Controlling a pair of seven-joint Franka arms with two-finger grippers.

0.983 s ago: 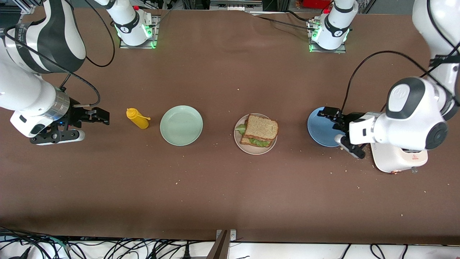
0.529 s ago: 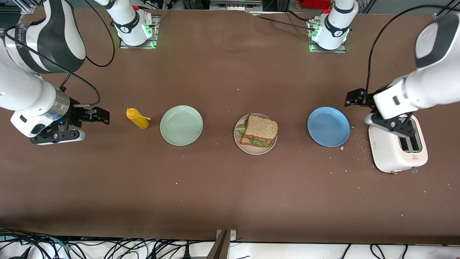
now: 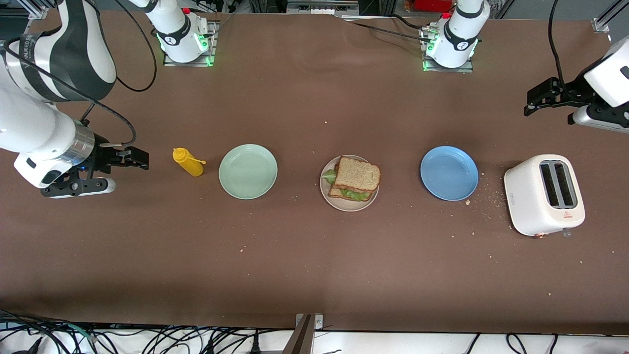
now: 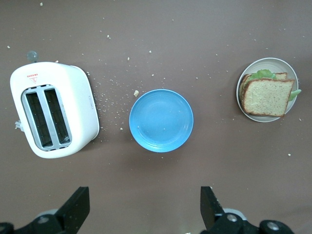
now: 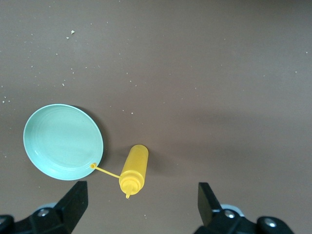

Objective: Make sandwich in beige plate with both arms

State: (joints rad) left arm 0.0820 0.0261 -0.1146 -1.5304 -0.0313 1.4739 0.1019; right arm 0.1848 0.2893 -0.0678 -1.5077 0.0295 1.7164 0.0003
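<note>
- Brown table (image 3: 314, 275): the wide strip nearest the front camera carries only scattered crumbs, right up to its edge.
- Farther in, one row runs across the middle: toaster (image 3: 544, 194) toward the left arm's end, then blue plate (image 3: 449, 173), beige plate (image 3: 349, 201), green plate (image 3: 248, 171), and mustard bottle (image 3: 188, 162) toward the right arm's end.
- Sandwich (image 3: 356, 178) lies on the beige plate, top slice askew, lettuce showing at two edges; one corner of the bread reaches the plate's rim.
- Clear gaps separate each plate from the next; the bottle lies on its side just beside the green plate, its cap tether reaching the plate's rim in the right wrist view.
- Crumbs are thickest between the toaster and the blue plate.
- Right end effector (image 3: 128, 158) hangs over bare table at the right arm's end, apart from the bottle, fingers spread with nothing between them.
- Left end effector (image 3: 550, 101) hangs over bare table at the left arm's end, fingers spread and empty.
- Farthest, the table between the row and the two arm bases is bare.
</note>
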